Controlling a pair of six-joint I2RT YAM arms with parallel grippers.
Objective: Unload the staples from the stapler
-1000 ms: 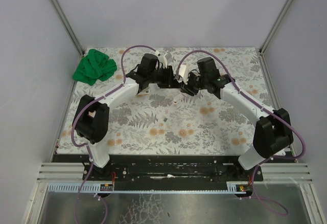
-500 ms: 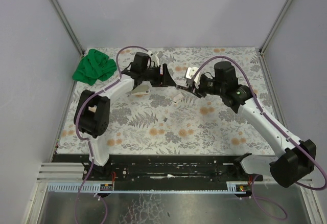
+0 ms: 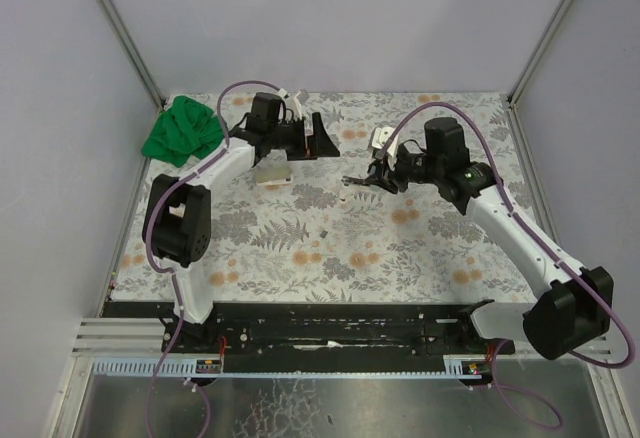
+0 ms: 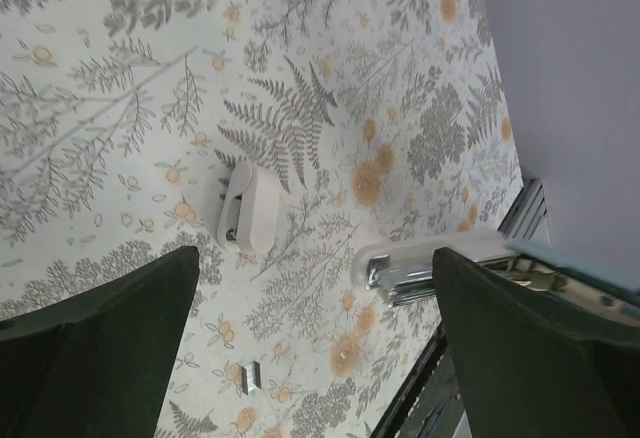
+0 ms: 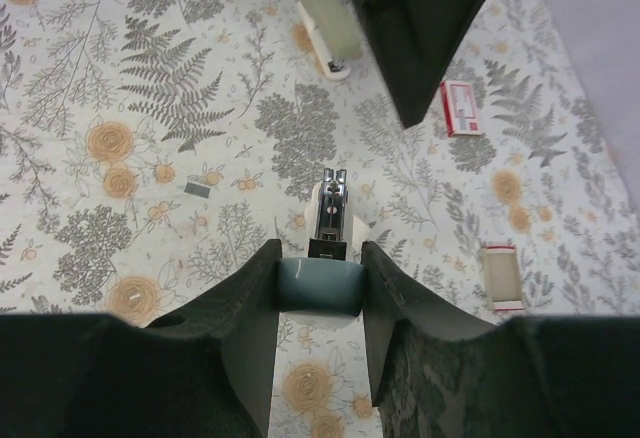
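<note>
Floral tablecloth (image 3: 420, 248) covers the table, with grey walls on three sides. Both arms reach in over the middle of the far half.

Left gripper (image 3: 318, 140) is wide apart and holds nothing. In the left wrist view its two dark fingers (image 4: 100, 348) frame cloth with the staples on it and touch no object.

Right gripper (image 3: 372, 176) is clamped on the stapler (image 5: 320, 286). The fingers (image 5: 240, 318) press on both sides of the teal body, and the metal front end sticks out past the fingertips toward the left arm. The stapler is held clear of the cloth. The two grippers face each other, apart.

Green rag (image 3: 185, 130) sits bunched in the far left corner, well away from both grippers. A pale second stapler (image 5: 325, 28) lies on the cloth near the left gripper. Two small red-and-white boxes (image 5: 460, 108) lie flat to the side of the held stapler. A small white plastic piece (image 4: 245, 208) lies on the cloth just beside the held stapler's front end.

Staples (image 3: 323, 231) are a tiny grey bit lying loose on the cloth. They sit on the near side of the held stapler, apart from it, touching neither gripper.
</note>
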